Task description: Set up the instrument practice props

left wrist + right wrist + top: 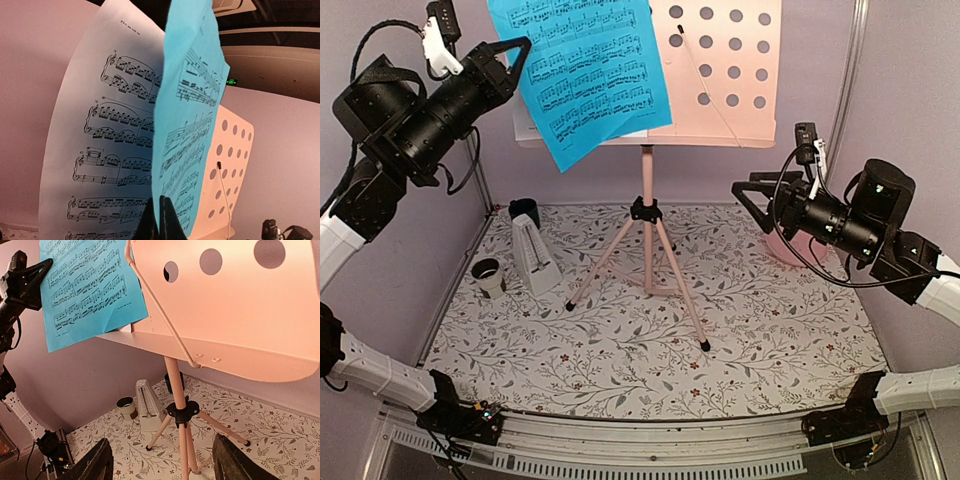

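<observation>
**Left gripper** (pixel 525 45), raised at upper left, fingers pressed together on the left edge of the blue music sheet (pixel 582 75). The sheet faces the arms, its long axis near vertical but tilted, with one lower corner dipping left below the desk ledge. The white sheet (pixel 100 150) lies behind it. Metronome (pixel 535 255), apex up, stands left of the tripod of the upright pink music stand (pixel 730 70). **Right gripper** (pixel 748 205), jaws spread, holds nothing. Floral table cover (pixel 770 330); lilac walls (pixel 910 90).
</observation>
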{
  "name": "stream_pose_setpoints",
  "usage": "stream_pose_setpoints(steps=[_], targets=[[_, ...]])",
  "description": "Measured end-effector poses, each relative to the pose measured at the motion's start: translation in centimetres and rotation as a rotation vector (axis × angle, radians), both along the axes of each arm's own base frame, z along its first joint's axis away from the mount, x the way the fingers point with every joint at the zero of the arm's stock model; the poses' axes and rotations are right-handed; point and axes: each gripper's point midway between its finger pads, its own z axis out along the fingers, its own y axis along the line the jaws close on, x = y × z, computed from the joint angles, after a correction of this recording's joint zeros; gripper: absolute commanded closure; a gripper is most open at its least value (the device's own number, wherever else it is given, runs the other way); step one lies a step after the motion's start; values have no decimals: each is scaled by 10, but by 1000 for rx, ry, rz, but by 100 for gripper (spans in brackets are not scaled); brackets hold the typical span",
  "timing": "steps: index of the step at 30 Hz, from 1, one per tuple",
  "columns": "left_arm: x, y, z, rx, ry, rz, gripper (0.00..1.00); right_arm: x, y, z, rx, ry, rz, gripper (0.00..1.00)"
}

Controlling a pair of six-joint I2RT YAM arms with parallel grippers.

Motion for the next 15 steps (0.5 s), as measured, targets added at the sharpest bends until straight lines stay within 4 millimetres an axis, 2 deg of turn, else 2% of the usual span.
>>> stream_pose_setpoints(steps=[7,15], targets=[[8,-8,-19,50,11,-17,100,-1,1,-2,-13,-4,8,30],[5,-7,-17,59,-15,-53,100,3,8,-4,-45,-22,19,29]])
